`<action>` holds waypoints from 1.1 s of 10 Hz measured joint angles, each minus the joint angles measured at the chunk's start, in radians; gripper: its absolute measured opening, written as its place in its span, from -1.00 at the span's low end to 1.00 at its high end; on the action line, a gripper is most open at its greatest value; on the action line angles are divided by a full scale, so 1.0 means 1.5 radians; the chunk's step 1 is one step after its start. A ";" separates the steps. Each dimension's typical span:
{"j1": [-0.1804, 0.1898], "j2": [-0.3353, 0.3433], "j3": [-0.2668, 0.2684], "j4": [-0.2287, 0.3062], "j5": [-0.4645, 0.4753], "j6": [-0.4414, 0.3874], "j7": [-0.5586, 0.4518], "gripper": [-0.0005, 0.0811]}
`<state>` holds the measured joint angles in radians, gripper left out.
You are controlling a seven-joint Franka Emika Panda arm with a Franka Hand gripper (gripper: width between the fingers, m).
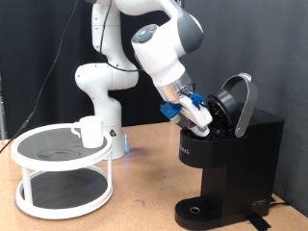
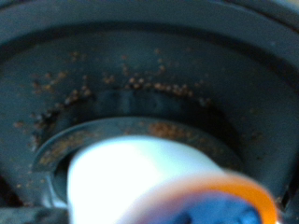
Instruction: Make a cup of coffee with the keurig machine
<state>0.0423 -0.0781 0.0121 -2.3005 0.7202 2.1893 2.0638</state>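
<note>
Here my tool (image 1: 204, 114) grips the white pod (image 2: 140, 177) right at the open chamber (image 2: 140, 84) of the keurig machine (image 1: 231, 159), pod axis pointing into it; the cup (image 1: 90, 131) waits well apart on the round rack (image 1: 63, 164) at the exterior view's left

Robot lab, black backdrop curtain (image 1: 38, 58), wooden bench (image 1: 135, 192)

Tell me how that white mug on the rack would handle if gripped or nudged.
The cup looks like glazed ceramic, so probably rigid, fairly heavy and somewhat slippery. It stands upright on the mesh top of the white rack, likely stable against light nudges. A fall from there could chip it.
</note>
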 joint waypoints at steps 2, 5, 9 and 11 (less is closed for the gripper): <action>0.000 0.003 0.001 -0.001 0.006 0.002 -0.002 0.49; -0.001 -0.006 -0.002 0.001 0.055 -0.005 -0.040 0.80; -0.010 -0.041 -0.016 0.011 0.043 -0.088 -0.043 0.81; -0.010 -0.042 -0.016 0.010 0.017 -0.094 -0.028 0.81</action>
<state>0.0266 -0.1411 -0.0117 -2.2862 0.7462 2.0488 2.0223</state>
